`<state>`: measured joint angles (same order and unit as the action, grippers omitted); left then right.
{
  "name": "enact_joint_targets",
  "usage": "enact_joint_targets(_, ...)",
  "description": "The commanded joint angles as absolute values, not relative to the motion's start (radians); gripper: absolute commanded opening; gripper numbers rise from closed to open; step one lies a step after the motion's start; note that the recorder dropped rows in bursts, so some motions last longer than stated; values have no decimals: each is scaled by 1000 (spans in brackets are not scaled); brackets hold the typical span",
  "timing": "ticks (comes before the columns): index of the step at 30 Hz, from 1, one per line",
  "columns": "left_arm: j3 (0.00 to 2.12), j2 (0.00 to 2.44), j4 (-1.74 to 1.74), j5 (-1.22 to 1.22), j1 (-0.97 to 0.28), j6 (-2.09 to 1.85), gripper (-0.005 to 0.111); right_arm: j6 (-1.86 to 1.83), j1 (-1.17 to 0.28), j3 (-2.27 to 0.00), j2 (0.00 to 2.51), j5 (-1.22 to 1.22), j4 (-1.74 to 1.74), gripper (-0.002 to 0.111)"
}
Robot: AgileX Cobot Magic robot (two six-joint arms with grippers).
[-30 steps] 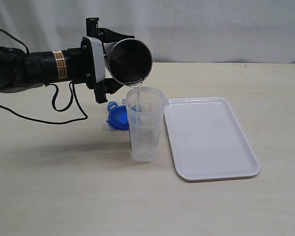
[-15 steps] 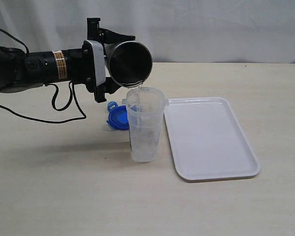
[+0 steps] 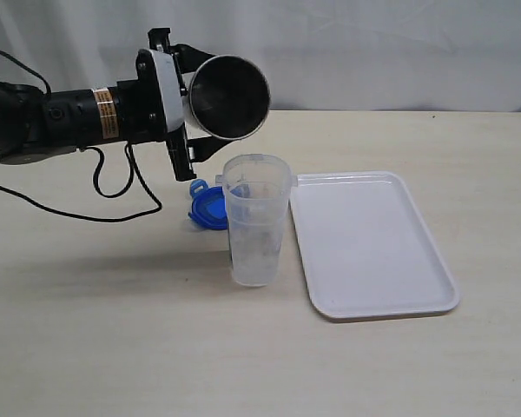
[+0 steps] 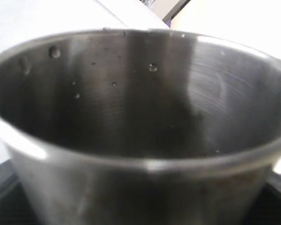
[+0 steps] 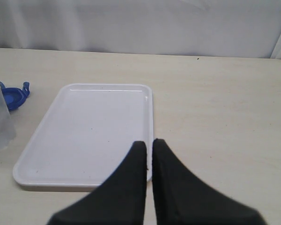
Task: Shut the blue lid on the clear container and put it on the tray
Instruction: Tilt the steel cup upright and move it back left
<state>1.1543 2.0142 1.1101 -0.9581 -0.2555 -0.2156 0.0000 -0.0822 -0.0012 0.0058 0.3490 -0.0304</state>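
Left gripper [image 3: 189, 106] clamped on steel cup [image 3: 230, 97], cup tipped on its side; blue lid [image 3: 208, 209] on table, partly behind clear container [image 3: 257, 228]; container upright, uncovered, below cup, just beside tray [image 3: 373, 248]; right gripper [image 5: 149, 145] jaws pressed together near tray edge

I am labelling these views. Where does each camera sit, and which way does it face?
Exterior: before the table, facing the curtain; left arm holds the steel cup above the clear container.
Left wrist: on that arm, looking into the cup.
Right wrist: over the table, looking past the shut right gripper at the tray.
Shared: exterior and right wrist both show tray and blue lid.
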Motion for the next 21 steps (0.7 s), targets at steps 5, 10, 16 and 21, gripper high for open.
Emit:
enact_joint_targets(5, 1166, 1995, 982, -999, -256, 194, 0, 0, -85, 0, 0, 343, -29, 5)
enact_joint_targets(10, 1166, 1995, 802, -1001, -256, 422, 0, 0, -85, 0, 0, 343, -29, 5)
enact_joint_targets(16, 1194, 1995, 723, -946, -256, 628, 0, 0, -85, 0, 0, 343, -29, 5)
enact_joint_targets(21, 1263, 1995, 779, -886, -256, 739, 0, 0, -85, 0, 0, 343, -29, 5)
